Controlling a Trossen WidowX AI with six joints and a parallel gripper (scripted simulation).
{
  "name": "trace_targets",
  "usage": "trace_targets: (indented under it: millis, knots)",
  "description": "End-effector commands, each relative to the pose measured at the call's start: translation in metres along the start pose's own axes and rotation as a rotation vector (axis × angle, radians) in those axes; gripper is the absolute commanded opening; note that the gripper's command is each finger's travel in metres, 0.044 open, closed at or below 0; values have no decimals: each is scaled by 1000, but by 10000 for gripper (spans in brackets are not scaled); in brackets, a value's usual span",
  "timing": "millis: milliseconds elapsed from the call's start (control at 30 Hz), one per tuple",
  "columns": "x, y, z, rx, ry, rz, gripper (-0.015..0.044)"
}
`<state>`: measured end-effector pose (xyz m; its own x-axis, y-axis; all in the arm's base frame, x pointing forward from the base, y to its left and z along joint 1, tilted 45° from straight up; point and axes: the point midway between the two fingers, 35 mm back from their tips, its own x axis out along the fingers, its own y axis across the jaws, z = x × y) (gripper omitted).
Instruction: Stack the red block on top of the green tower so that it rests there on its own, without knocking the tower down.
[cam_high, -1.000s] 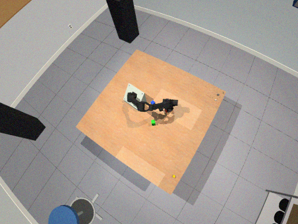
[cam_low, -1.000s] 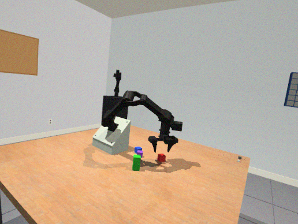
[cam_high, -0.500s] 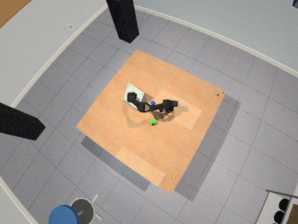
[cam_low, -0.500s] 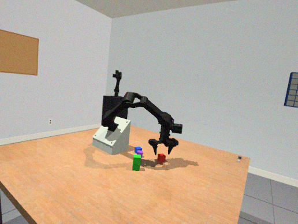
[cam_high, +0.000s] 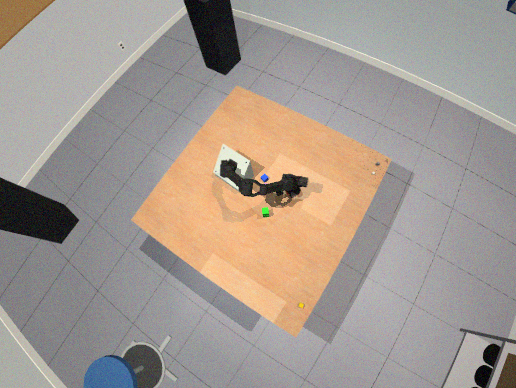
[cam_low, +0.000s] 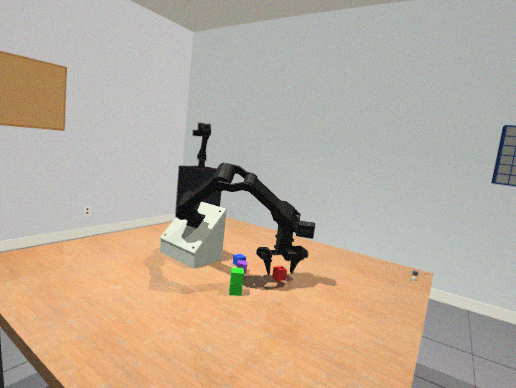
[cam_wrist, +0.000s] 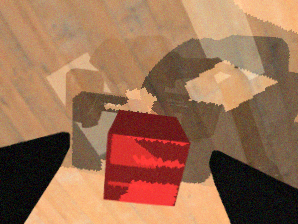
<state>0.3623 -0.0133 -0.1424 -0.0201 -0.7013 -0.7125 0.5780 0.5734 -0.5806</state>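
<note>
Here, one red block (cam_low: 279, 273) sat on the wooden worktop (cam_low: 150, 330), directly under the single black arm's gripper (cam_low: 282, 268). The fingers (cam_low: 265, 256) stood wide apart, one on each side of the block and clear of it, gripping nothing. In the wrist view the red block (cam_wrist: 146, 159) filled the middle, with a dark fingertip (cam_wrist: 31, 175) in each lower corner and bare wood between block and fingers on both sides.

One green tower (cam_low: 236, 281) stood upright near the red block, on the side toward the arm's white base (cam_low: 194, 235); it looked about two blocks tall, though its seams could not be made out. From above it showed as a single green square (cam_high: 266, 212) just beside the arm's shadow. The red block was hidden under the gripper (cam_high: 292, 186) in that top view.

One blue block (cam_low: 239, 259) lay between the base and the tower, with one purple block (cam_low: 243, 264) touching or just beside it; which, I cannot tell. One small yellow block (cam_high: 301, 305) sat well apart near a corner of the worktop (cam_high: 200, 220). A few tiny objects, dark and pale, lay near another corner, too small to identify.
</note>
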Motion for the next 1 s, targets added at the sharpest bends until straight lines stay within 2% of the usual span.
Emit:
trace_targets:
  millis: [0, 533, 900, 967]
  knots:
    - [8, -1, -1, -6, -3, -7, 440]
    - [8, -1, -1, -6, -3, -7, 440]
    - [8, -1, -1, -6, -3, -7, 151]
    - [8, -1, -1, -6, -3, -7, 138]
